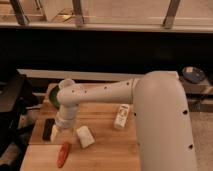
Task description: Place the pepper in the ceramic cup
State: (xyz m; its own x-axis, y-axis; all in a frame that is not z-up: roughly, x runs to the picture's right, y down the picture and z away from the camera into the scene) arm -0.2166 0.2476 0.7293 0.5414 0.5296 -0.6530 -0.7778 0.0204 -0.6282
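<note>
The end effector, whose state I cannot tell, hangs just behind the pepper on the counter and should lower centred across its middle.

The thick white arm stretches leftward from the right foreground, bends at a rounded wrist joint and points down at a slant — the gripper hangs low at the left.

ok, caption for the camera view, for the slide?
Gripper near the pepper on the wooden table, white block beside it.
</note>
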